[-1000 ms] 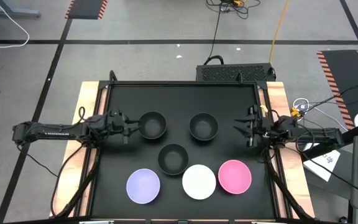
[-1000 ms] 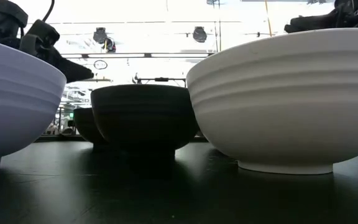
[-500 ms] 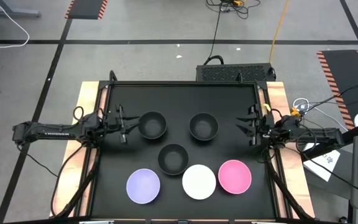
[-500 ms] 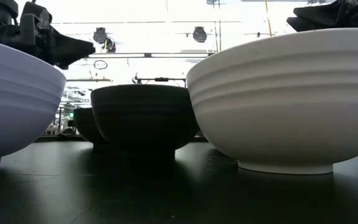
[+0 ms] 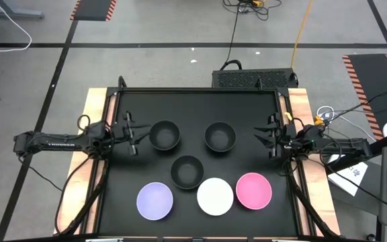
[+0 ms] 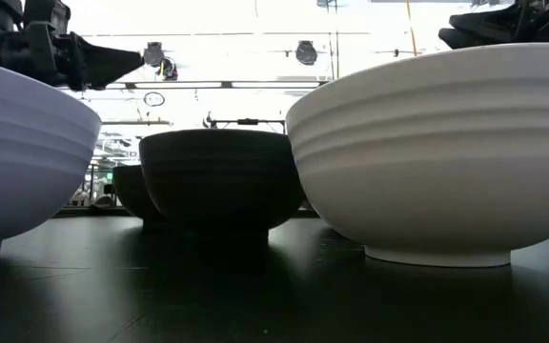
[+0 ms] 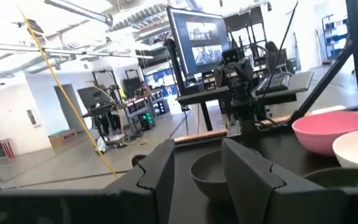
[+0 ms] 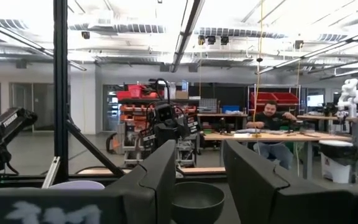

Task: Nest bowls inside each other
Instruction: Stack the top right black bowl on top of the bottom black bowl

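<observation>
None of the six bowls is nested yet, so I judge the step in hand to be my first pick. Taking the black table (image 5: 247, 104) in the high view as a clock face, one black bowl (image 5: 165, 134) sits at about ten o'clock, a second black bowl (image 5: 220, 136) at about two, and a third black bowl (image 5: 187, 171) just below centre; along the six o'clock edge run the lavender bowl (image 5: 155, 201), the white bowl (image 5: 215, 196) and the pink bowl (image 5: 254, 190), all apart from one another. My left gripper (image 5: 132, 133) hovers at nine o'clock, just beside the ten o'clock bowl, fingers spread and holding nothing. My right gripper (image 5: 269, 142) waits at three o'clock, also spread and empty. To do this well I would straddle the near rim with one finger inside and one outside, pinch the wall firmly, lift clear of the table, then lower the bowl level into the centre bowl. A tilted grip could let the smooth plastic slip.
</observation>
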Motion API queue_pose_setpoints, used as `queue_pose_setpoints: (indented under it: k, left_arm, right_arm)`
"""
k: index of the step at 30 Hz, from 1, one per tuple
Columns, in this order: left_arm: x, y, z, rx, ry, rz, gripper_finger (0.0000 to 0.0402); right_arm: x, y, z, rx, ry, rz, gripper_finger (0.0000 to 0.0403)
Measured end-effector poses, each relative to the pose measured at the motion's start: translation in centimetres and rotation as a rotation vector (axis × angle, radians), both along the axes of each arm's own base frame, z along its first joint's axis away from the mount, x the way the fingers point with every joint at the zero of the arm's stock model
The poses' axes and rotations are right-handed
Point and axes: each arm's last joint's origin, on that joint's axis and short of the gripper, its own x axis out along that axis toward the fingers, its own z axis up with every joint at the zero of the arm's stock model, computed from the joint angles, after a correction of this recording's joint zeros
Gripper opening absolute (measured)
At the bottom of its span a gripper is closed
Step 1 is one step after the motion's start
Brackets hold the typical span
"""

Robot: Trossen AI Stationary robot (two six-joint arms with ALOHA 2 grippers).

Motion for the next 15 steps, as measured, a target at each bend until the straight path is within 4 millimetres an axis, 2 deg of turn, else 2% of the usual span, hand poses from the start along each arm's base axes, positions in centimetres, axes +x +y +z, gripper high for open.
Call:
queue_pose_setpoints:
  k: [6,11,15]
  left_arm:
    - [0.3,0.2,2.3,-0.072,-0.007,0.033,0.0136]
    - [0.4,0.2,5.2,-0.074,0.082,0.025,0.0136]
    - [0.3,0.2,6.1,-0.068,0.099,0.030,0.0136]
  right_arm:
    - [0.1,0.0,-0.2,0.008,0.029,-0.010,0.0125]
    - [0.4,-0.5,-2.1,0.043,0.259,-0.120,0.0125]
    - [0.2,-0.8,-1.3,0.082,0.243,-0.164,0.0125]
